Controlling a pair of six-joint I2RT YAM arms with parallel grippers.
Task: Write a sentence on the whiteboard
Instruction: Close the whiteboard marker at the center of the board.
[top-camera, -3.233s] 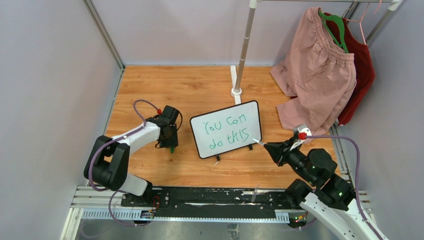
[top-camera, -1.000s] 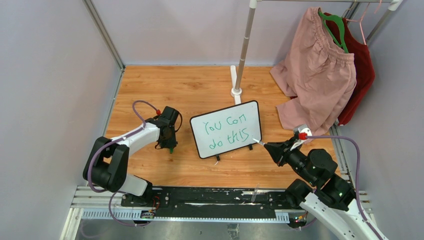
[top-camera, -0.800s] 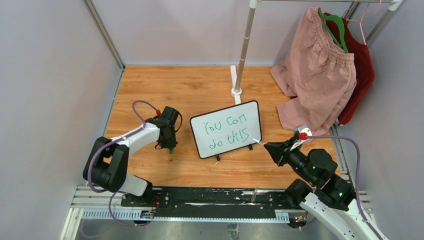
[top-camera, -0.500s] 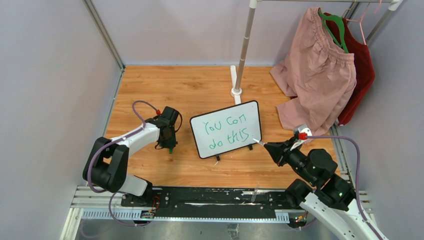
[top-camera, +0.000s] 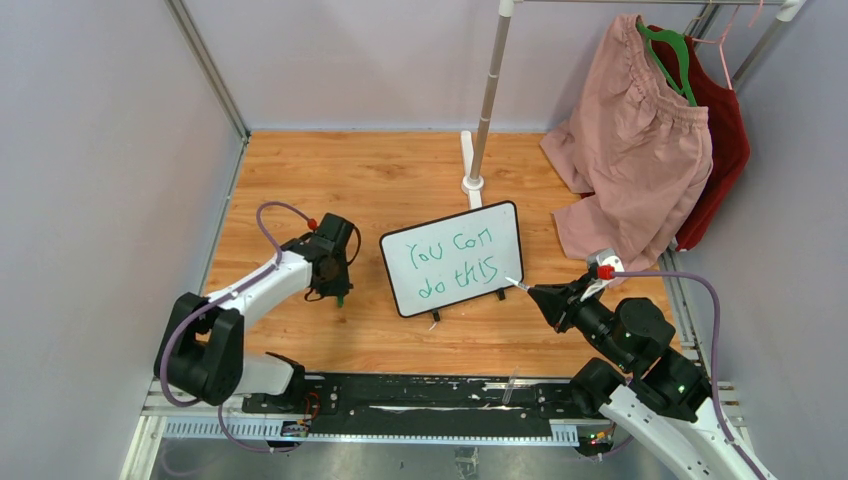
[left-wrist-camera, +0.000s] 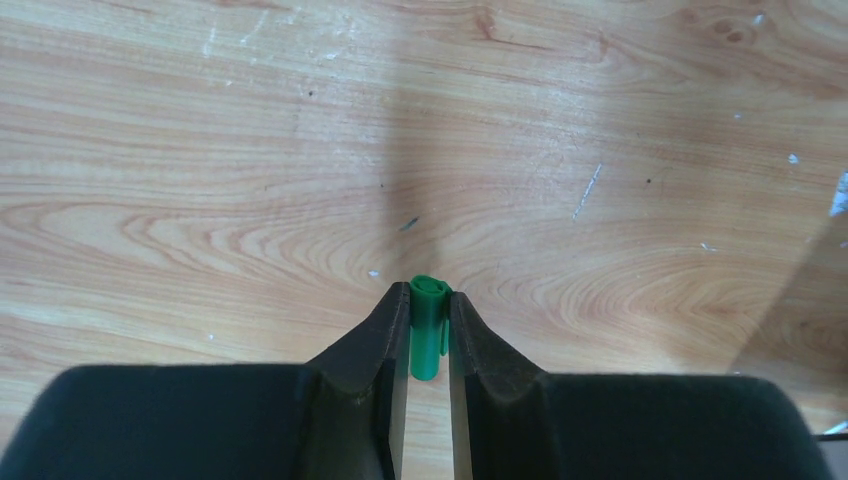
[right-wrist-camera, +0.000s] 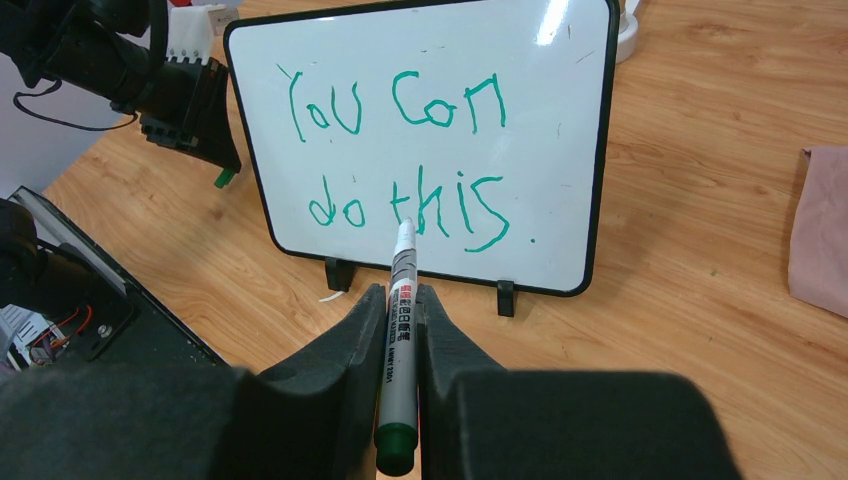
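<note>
I judge the sentence (right-wrist-camera: 440, 208) finished on the whiteboard (top-camera: 500, 226), which stands propped mid-bench. My right gripper (right-wrist-camera: 400, 292) pinches the marker (right-wrist-camera: 403, 265) before it, my left gripper (left-wrist-camera: 428, 300) nips the green cap (left-wrist-camera: 428, 345); only capping seems left.

**Readable text: two handwritten lines**

Whiteboard (right-wrist-camera: 560, 120), upper middle of the right wrist view. The sentence (right-wrist-camera: 447, 102) is in green handwriting on two lines: "You can" over "do this", with a dot after it. The "a" looks nearly like an "o". Marker (right-wrist-camera: 400, 290) barrel, lower centre of the same view: red and black print, too small to read.
</note>
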